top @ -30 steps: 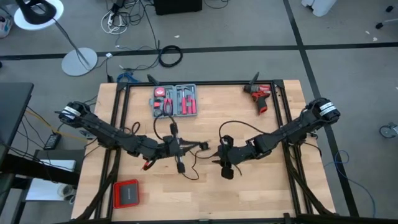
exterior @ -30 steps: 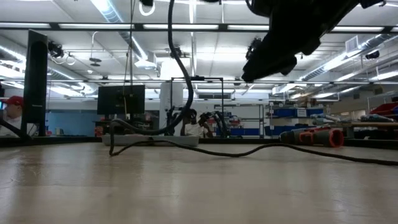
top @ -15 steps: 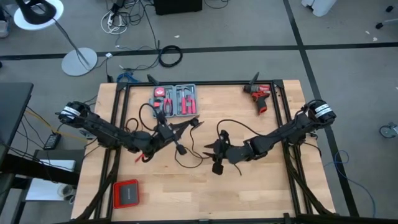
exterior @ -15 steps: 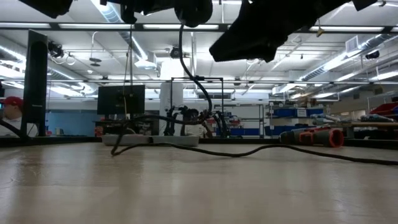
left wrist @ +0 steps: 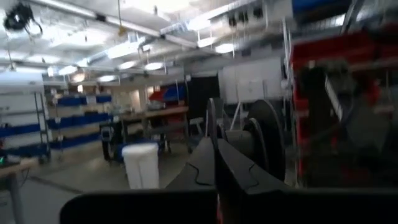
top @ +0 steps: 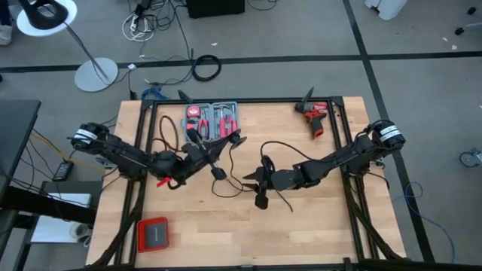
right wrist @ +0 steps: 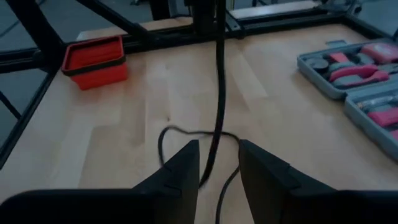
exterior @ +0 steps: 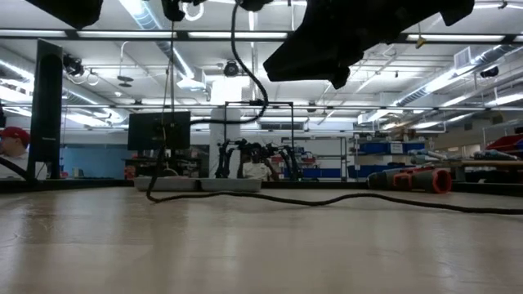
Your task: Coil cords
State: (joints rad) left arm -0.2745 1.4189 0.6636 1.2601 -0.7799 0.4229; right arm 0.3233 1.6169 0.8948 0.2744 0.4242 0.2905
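Here, the right gripper [right wrist: 216, 163] has its fingers [right wrist: 177, 171] parted, the thin black cord [right wrist: 219, 81] running between them without a firm grip. The left gripper [top: 220, 146] is closed, lifted beside the grey tool case [top: 212, 120]; the cord hangs from it with a small plug [top: 218, 172], then loops over the pale wooden table [top: 301, 233].

cable [top: 226, 169] end under left gripper [top: 226, 143], grip unclear
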